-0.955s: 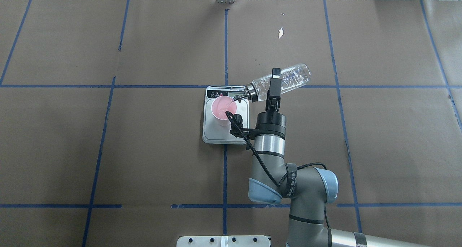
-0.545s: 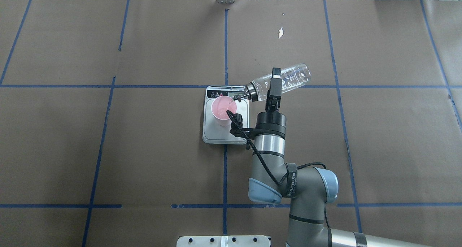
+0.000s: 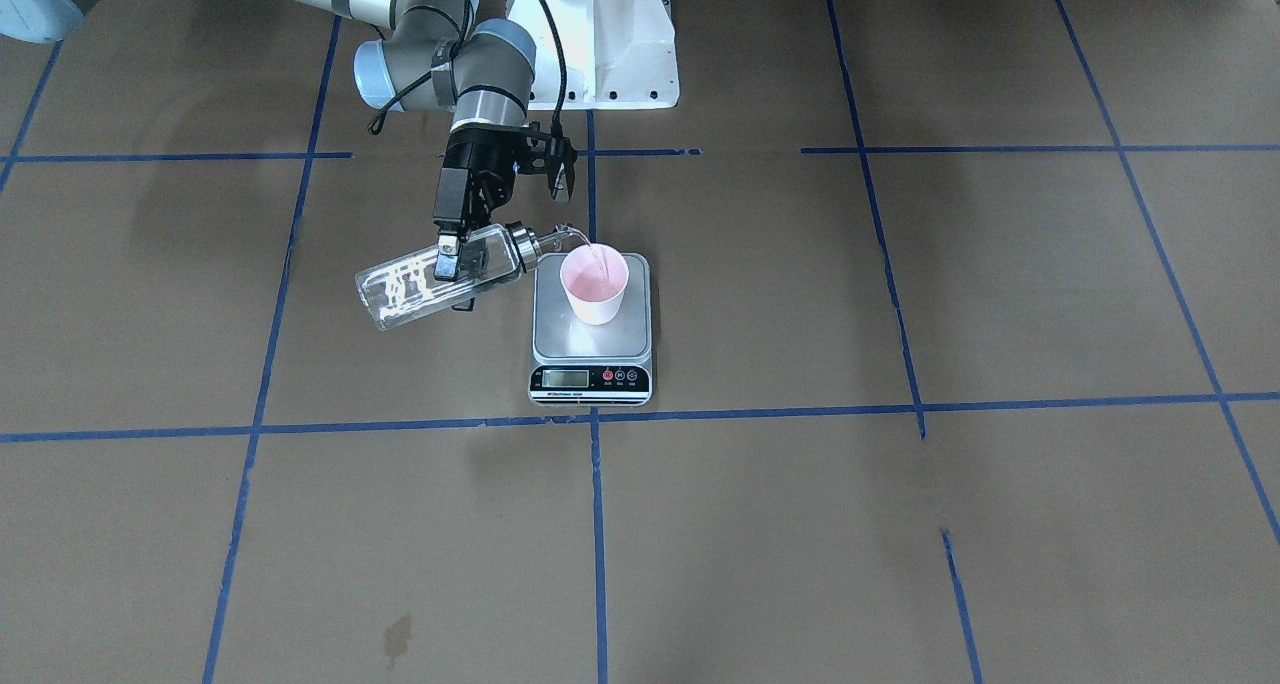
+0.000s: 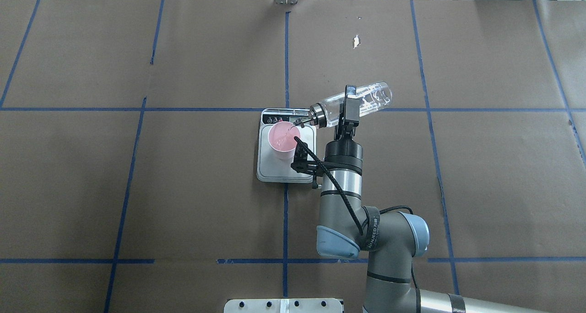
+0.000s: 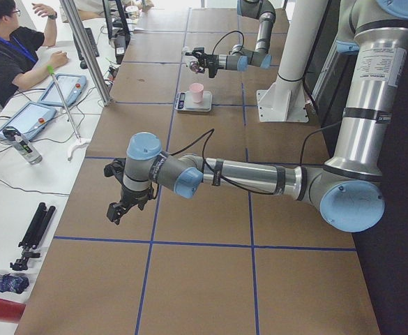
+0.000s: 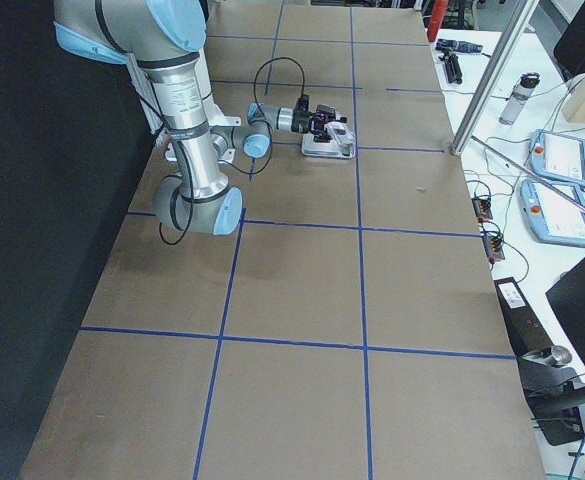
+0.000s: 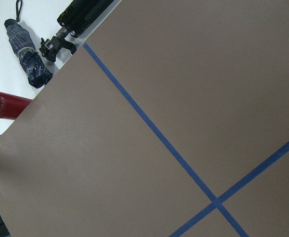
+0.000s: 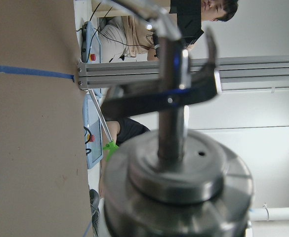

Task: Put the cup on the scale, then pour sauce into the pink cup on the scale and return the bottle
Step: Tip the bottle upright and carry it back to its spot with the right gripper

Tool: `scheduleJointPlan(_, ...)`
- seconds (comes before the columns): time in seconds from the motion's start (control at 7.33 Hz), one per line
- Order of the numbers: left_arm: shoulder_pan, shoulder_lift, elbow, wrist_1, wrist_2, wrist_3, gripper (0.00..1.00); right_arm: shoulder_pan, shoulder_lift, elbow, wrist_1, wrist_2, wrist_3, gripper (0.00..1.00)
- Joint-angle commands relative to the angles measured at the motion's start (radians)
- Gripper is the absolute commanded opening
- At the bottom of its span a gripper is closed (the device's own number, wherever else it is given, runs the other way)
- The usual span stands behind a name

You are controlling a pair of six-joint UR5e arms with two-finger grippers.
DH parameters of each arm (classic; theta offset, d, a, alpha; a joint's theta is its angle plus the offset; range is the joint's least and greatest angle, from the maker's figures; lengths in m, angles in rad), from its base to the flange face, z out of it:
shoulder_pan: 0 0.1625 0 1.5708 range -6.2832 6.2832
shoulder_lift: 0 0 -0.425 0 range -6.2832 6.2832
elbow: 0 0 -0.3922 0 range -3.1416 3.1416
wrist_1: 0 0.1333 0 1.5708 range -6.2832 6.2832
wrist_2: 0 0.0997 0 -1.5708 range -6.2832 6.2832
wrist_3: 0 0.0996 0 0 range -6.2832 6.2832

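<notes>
My right gripper (image 4: 350, 103) is clenched on the glass bottle (image 4: 371, 95), which is tilted spout-down just beside the scale (image 4: 274, 169), with its pourer cap (image 4: 317, 114) at the scale's edge. A thin sauce stream (image 3: 596, 256) falls into the pink paper cup (image 4: 284, 139), upright on the scale's platform. My left gripper (image 5: 117, 208) hangs well apart from the scale; it is open and empty.

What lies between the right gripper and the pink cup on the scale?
The front end of the bottle that the right gripper holds: its silver pourer cap, with the spout over the cup. The front-facing view shows it.
</notes>
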Motion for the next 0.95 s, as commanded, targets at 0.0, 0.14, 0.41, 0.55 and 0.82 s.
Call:
scheduleJointPlan(0.0, 0.0, -0.001, -0.001, 0.0, -0.002, 0.0, 1.0, 0.001, -0.001, 0.0, 0.055, 0.024, 0.009, 0.0)
scheduleJointPlan(0.14, 0.0, -0.004, -0.001, 0.0, 0.0, -0.002, 1.0, 0.001, 0.0, 0.001, 0.062, 0.043, 0.081, 0.0)
scheduleJointPlan(0.41, 0.0, -0.007, -0.004, 0.0, 0.0, -0.002, 1.0, 0.004, 0.007, 0.01, 0.087, 0.111, 0.255, 0.0)
scheduleJointPlan(0.55, 0.0, -0.009, -0.006, 0.001, -0.002, -0.002, 1.0, 0.009, 0.007, 0.018, 0.145, 0.161, 0.355, 0.0)
scheduleJointPlan(0.82, -0.003, -0.012, -0.012, 0.002, -0.002, -0.002, 1.0, 0.012, -0.038, 0.073, 0.163, 0.203, 0.537, 0.0)
